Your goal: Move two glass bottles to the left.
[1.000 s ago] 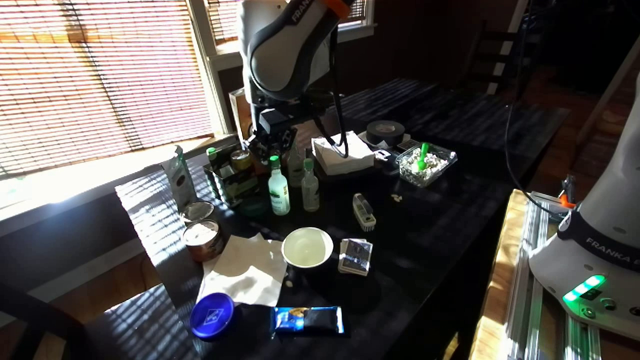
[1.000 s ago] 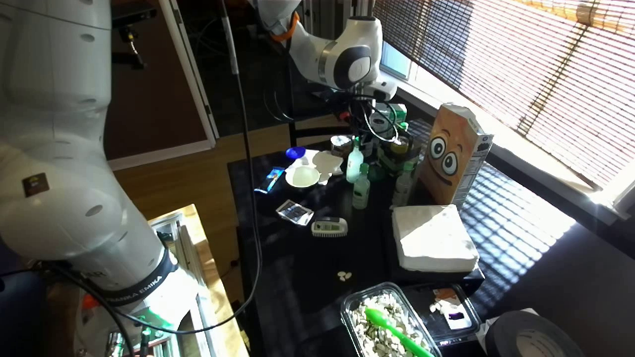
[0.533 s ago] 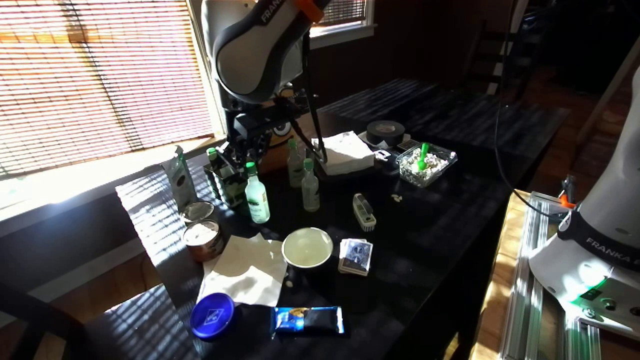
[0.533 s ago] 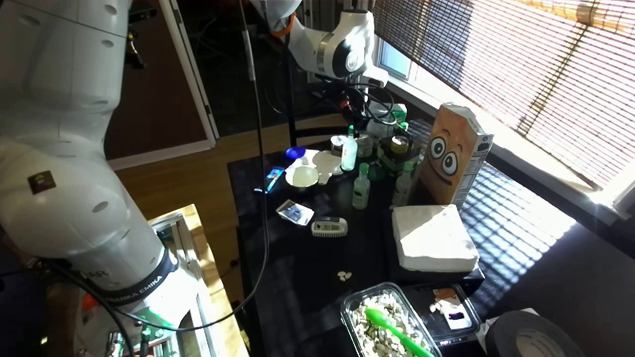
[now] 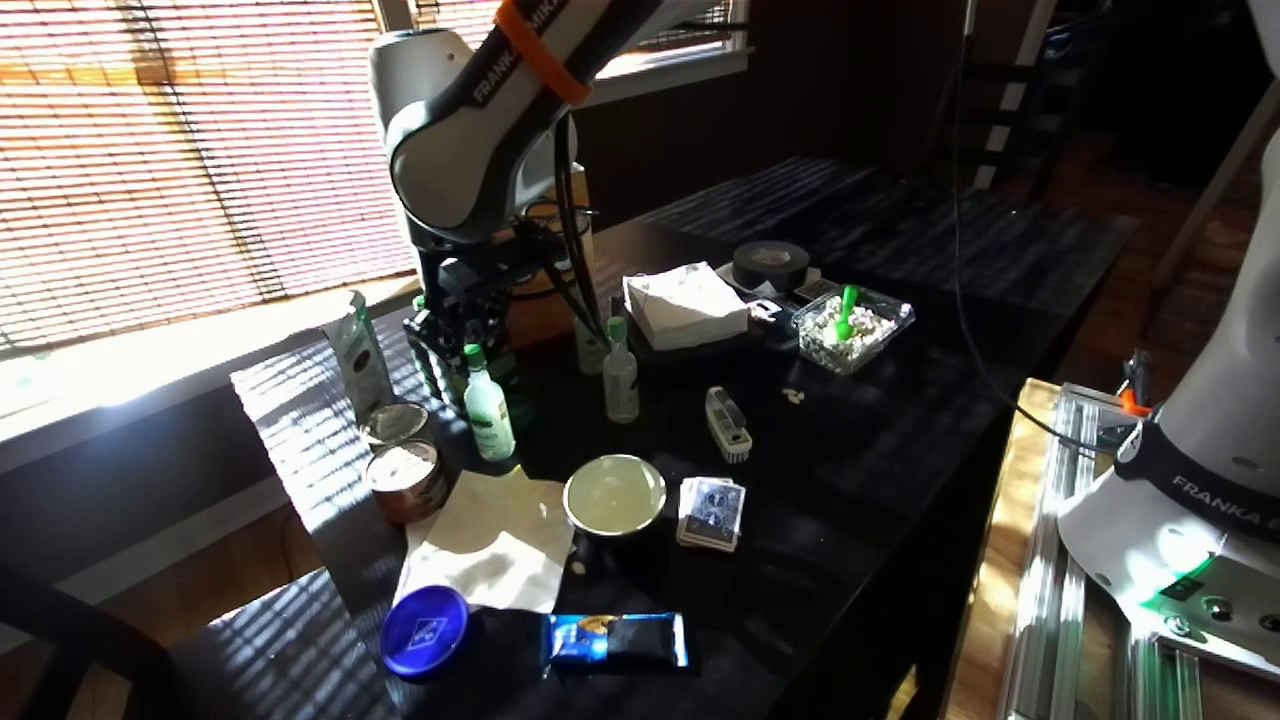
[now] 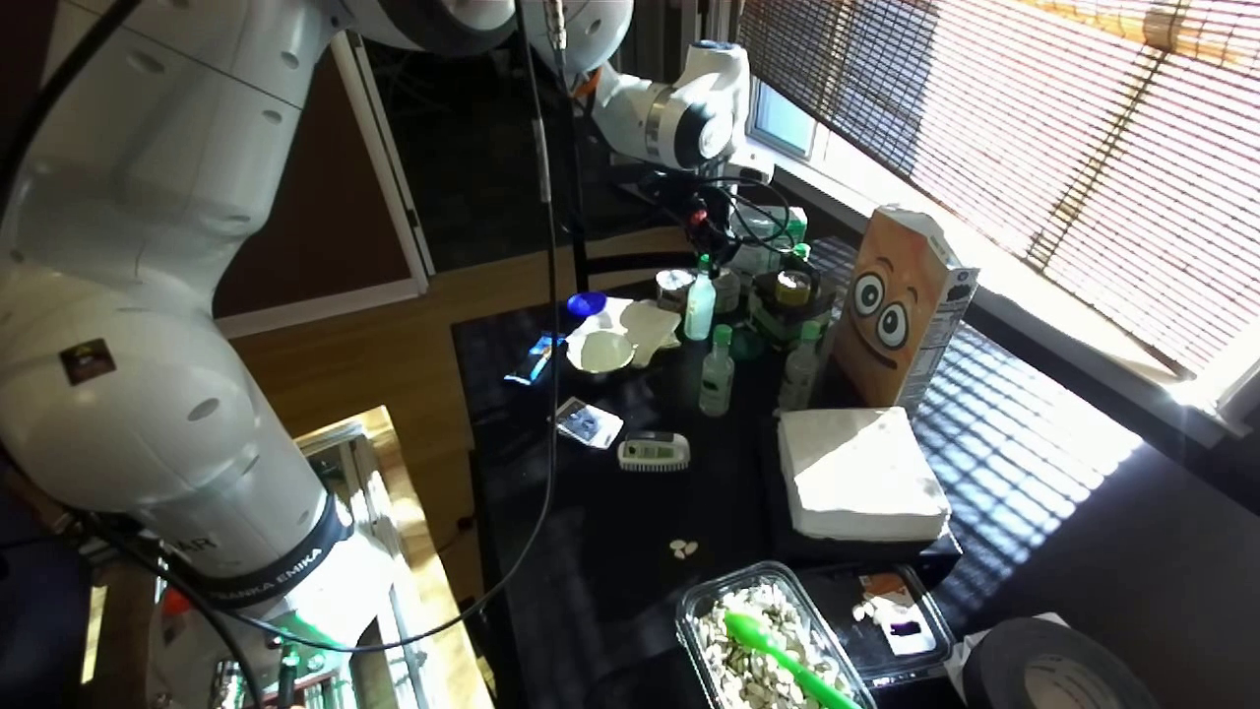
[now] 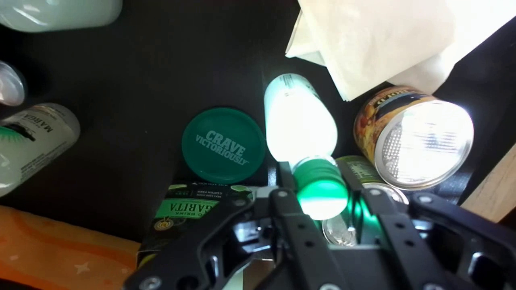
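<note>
Snugly, the black two-fingered gripper [image 7: 317,173] pinches a pale-green glass bottle [image 7: 300,125] by its green cap [image 7: 320,189]; the bottle extends below the fingers [image 7: 286,177], and I cannot tell whether it touches the black table [image 5: 830,470]. To that bottle's right in an exterior view, apart from the gripper, a clear-greenish, green-capped glass bottle [image 5: 621,388] stands upright.

Pincer [image 7: 318,181] tips too dark to make out in both exterior views. Wrist view: body of green glass bottle [image 7: 300,125] blown out by glare; silvery round thing [image 7: 10,85] cut by left edge, unidentifiable. In an exterior view, clear glass bottle [image 6: 717,386] label too small to read; plastic tub [image 6: 729,580], tape roll [image 6: 1024,645] cut by bottom edge. Cardboard box [image 5: 545,320] partly behind arm [image 5: 450,160] in an exterior view.
</note>
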Robot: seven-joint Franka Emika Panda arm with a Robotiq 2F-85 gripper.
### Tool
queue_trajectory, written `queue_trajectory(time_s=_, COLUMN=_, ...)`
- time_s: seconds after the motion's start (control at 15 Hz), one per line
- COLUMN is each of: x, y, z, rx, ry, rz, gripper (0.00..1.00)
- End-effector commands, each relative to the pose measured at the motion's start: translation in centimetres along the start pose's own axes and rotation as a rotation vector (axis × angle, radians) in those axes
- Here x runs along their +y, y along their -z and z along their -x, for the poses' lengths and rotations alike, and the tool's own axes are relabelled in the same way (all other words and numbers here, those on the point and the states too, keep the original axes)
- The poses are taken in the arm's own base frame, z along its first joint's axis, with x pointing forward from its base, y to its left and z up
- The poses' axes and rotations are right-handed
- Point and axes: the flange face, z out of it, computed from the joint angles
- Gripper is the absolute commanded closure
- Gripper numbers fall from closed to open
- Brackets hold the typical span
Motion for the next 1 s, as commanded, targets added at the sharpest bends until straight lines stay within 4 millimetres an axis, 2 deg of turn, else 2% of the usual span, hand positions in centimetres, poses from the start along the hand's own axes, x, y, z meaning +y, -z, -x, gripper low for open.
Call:
queue_trajectory(time_s=0.0, x=-1.4, y=-0.4, z=-1.8, rx=-0.018, ry=0.035, rz=0.027, gripper=0.93)
queue_trajectory(time_s=0.13, x=-1.7, y=-0.5, z=-2.2, rx=-0.034, ry=0.037, rz=0.029, gripper=0.93)
queue_trajectory(time_s=0.2, x=-1.8, y=-0.5, z=-2.3, rx=-0.044, ry=0.037, rz=0.031, gripper=0.46)
queue_trajectory(time_s=0.27, x=-1.9, y=-0.4, z=-2.5, rx=-0.050, ry=0.037, rz=0.032, gripper=0.45)
queue_trajectory(time_s=0.4, x=-1.7, y=0.5, z=-2.8, rx=-0.051, ry=0.021, rz=0.042, gripper=0.32)
queue_trajectory(time_s=0.6, x=-0.5, y=3.4, z=-2.6, rx=-0.056, ry=-0.035, rz=0.031, gripper=0.12)
queue_trajectory(time_s=0.67, x=0.4, y=4.5, z=-2.2, rx=-0.045, ry=-0.067, rz=0.026, gripper=0.03)
queue_trajectory(time_s=0.8, x=3.2, y=5.9, z=-2.0, rx=-0.028, ry=-0.162, rz=0.013, gripper=0.00)
queue_trajectory(time_s=0.93, x=7.2, y=6.5, z=-1.0, rx=-0.043, ry=-0.281, rz=0.005, gripper=0.00)
